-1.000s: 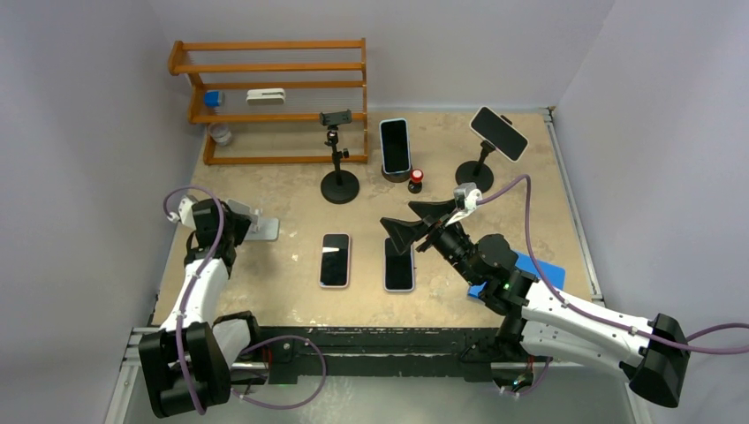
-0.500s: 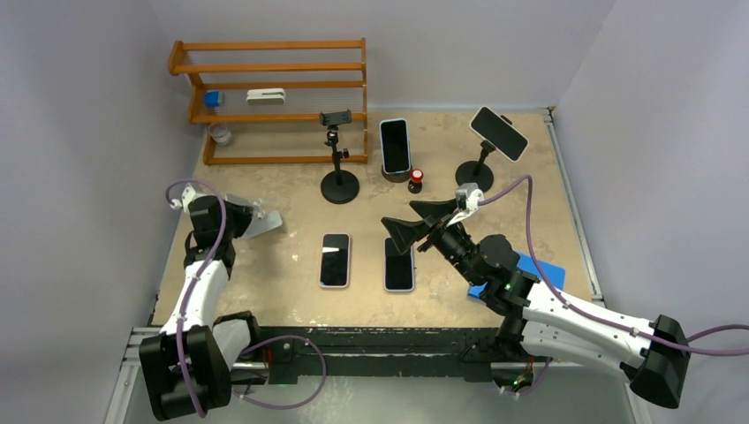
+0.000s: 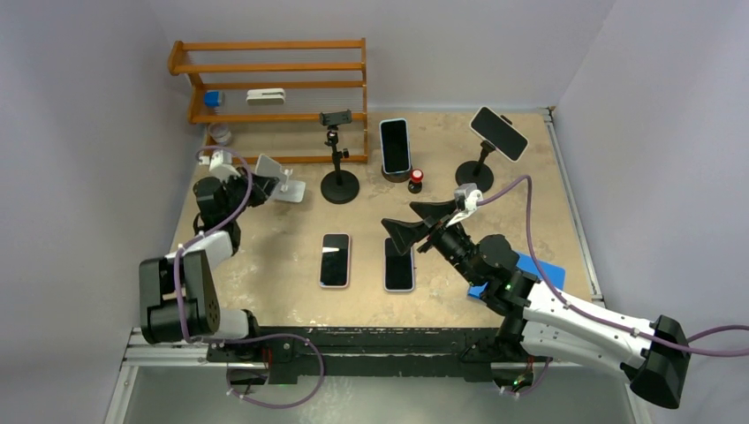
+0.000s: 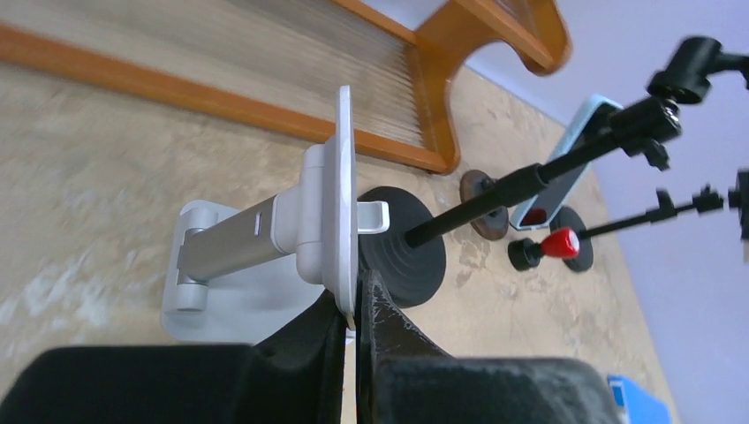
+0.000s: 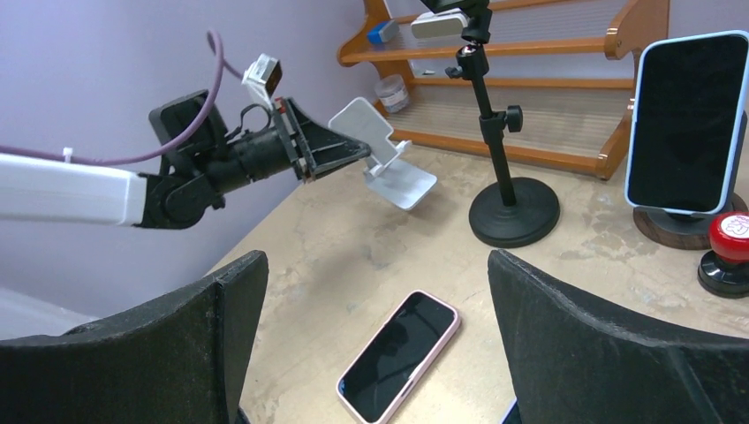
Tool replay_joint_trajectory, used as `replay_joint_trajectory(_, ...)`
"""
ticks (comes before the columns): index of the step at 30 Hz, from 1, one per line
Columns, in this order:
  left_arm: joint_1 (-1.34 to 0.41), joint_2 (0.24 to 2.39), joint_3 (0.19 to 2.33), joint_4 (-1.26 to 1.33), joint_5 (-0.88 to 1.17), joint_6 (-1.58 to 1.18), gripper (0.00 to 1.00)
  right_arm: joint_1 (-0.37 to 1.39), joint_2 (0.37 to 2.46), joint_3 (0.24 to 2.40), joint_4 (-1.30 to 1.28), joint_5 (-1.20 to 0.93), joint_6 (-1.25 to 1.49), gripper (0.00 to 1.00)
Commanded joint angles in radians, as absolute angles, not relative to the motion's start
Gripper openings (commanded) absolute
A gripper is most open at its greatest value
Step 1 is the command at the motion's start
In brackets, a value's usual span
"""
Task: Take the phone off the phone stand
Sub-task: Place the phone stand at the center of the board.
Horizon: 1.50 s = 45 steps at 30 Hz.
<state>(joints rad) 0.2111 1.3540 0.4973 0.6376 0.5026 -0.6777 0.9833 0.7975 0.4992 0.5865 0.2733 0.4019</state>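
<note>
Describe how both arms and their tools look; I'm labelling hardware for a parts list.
Both arms, left arm and right arm, have white links, black joints and a looping purple cable. The left tool and right tool have black wedge-shaped fingers.

A table top (image 3: 265,256) of beige, mottled, stone-like finish is seen across the middle of the top view; it is enclosed on three sides by plain, pale lilac-grey surfaces: a back wall (image 3: 459,44), a left wall (image 3: 79,177) and a right wall (image 3: 654,177); an orange-brown wooden rack (image 3: 269,66), built in tiers of thin rods, is set on the table's far left corner against the back wall; a pale metal rail (image 3: 574,212) is run along the table's right edge; a dark frame beam (image 3: 371,336) is fixed along the near edge; a grey surface (image 3: 397,406) is seen below it; the scene is lit evenly, and only soft, faint shadows are cast.
</note>
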Motion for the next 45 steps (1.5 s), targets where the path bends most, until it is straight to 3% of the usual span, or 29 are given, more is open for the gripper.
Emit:
replay_joint_trajectory(1, 0.186, 1.412, 0.658, 0.819, 0.695, -0.458, 0.00, 0.988, 0.770, 0.526, 0.607, 0.277, 0.385, 0.95)
replay_joint_trajectory(15, 0.097, 1.607, 0.868, 0.559, 0.769, -0.276, 0.00, 0.988, 0.798, 0.521, 0.617, 0.277, 0.385, 0.95)
replay_joint_trajectory(45, 0.114, 1.628, 0.846, 0.401, 0.503, -0.292, 0.00, 0.988, 0.823, 0.530, 0.612, 0.288, 0.382, 0.95)
